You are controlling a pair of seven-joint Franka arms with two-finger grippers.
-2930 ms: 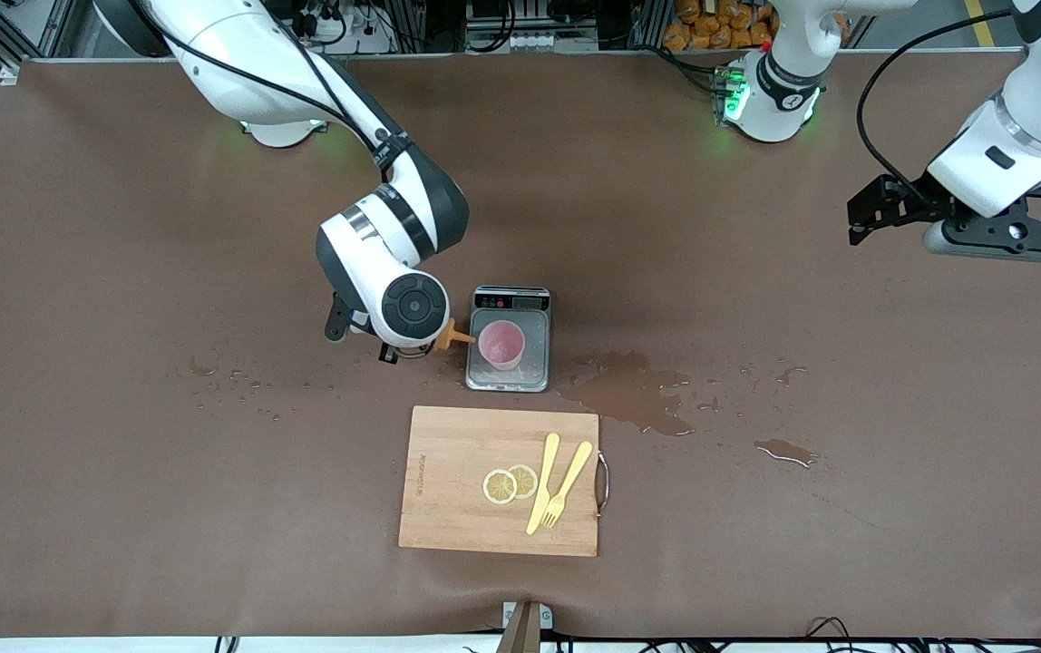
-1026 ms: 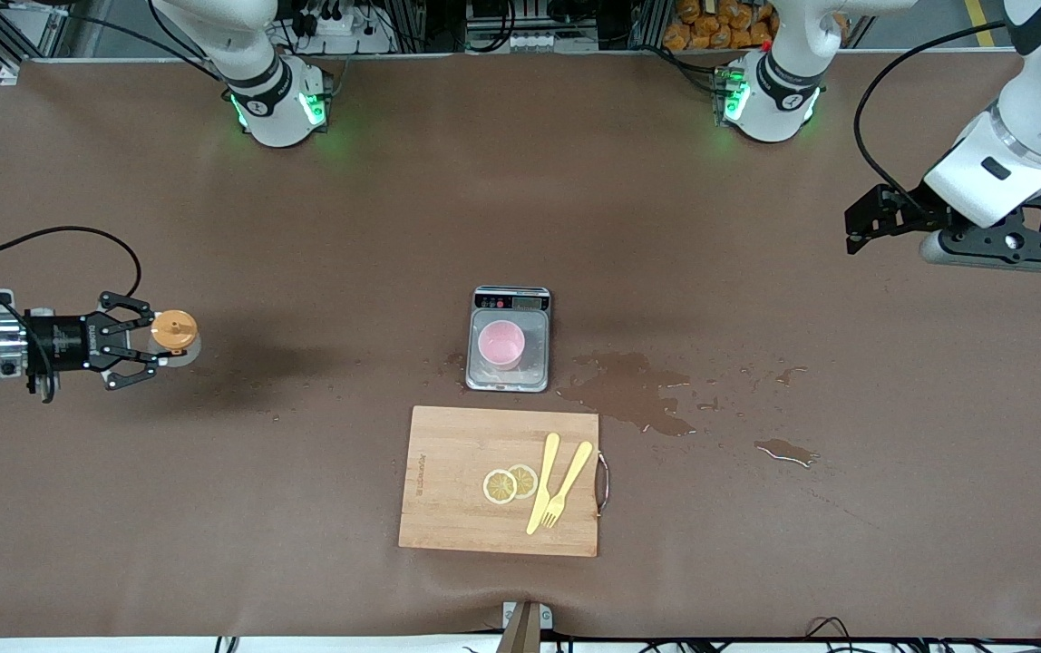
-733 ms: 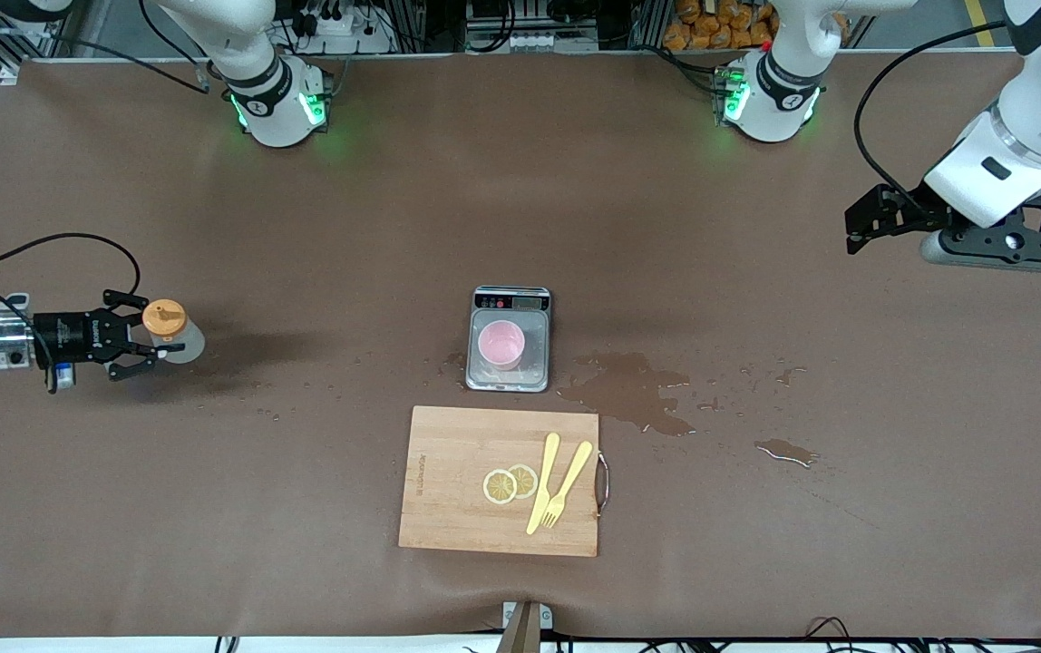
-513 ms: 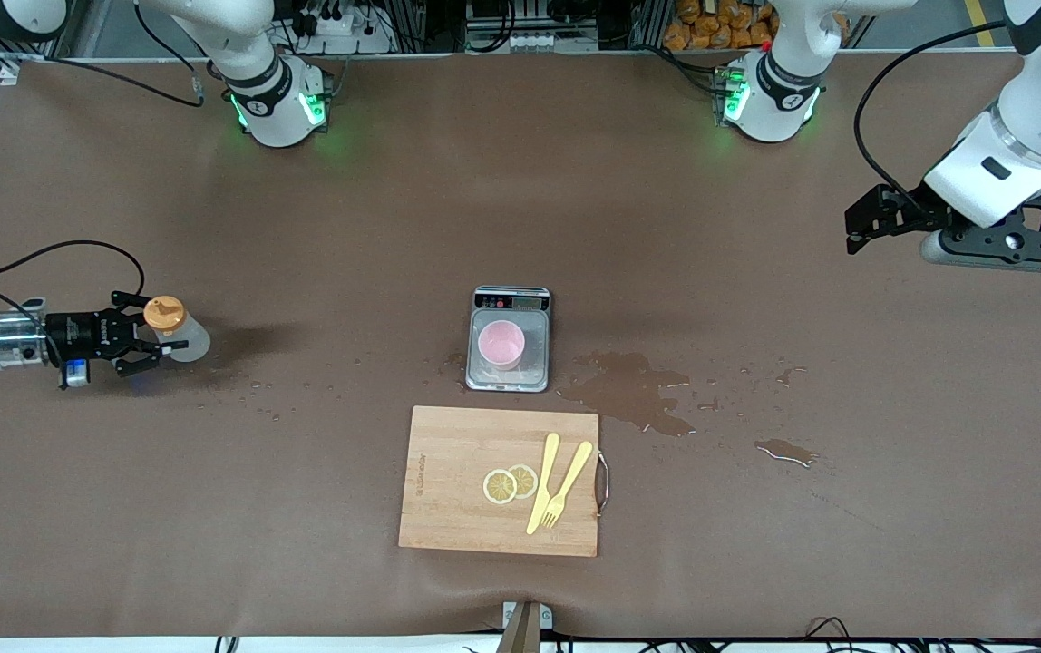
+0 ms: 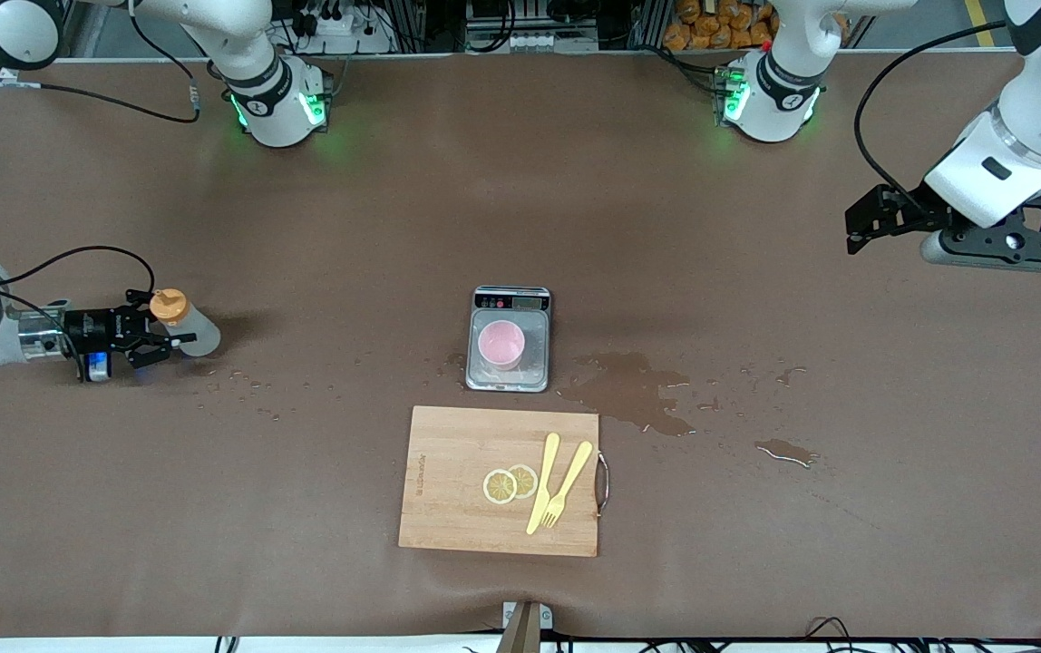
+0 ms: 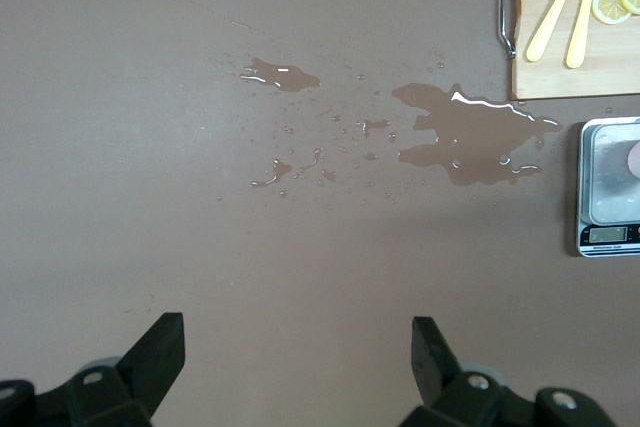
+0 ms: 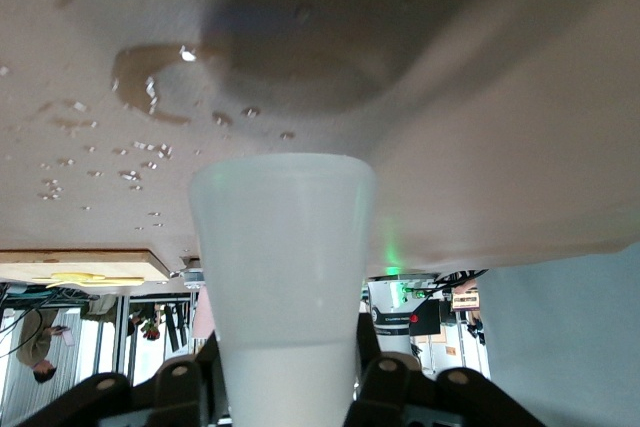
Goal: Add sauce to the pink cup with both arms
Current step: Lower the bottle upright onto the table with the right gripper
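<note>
The pink cup (image 5: pixel 501 345) stands on the grey scale (image 5: pixel 509 374) at the middle of the table; a sliver of the cup (image 6: pixel 635 159) shows in the left wrist view. The sauce bottle (image 5: pixel 185 328), whitish with an orange cap, leans at table level toward the right arm's end. My right gripper (image 5: pixel 156 336) is part open around it, its fingers (image 7: pixel 385 377) against the sides of the bottle (image 7: pixel 283 257). My left gripper (image 5: pixel 854 230) waits high over the left arm's end, open and empty (image 6: pixel 295 339).
A wooden cutting board (image 5: pixel 448 508) with lemon slices (image 5: pixel 510 483), a yellow fork and a yellow knife (image 5: pixel 542 481) lies nearer the front camera than the scale. Brown puddles (image 5: pixel 634 390) and droplets spread beside the scale toward the left arm's end.
My right arm carried the sauce bottle away from the pink cup to its own end of the table and lowered it to the surface. The left arm has not moved.
</note>
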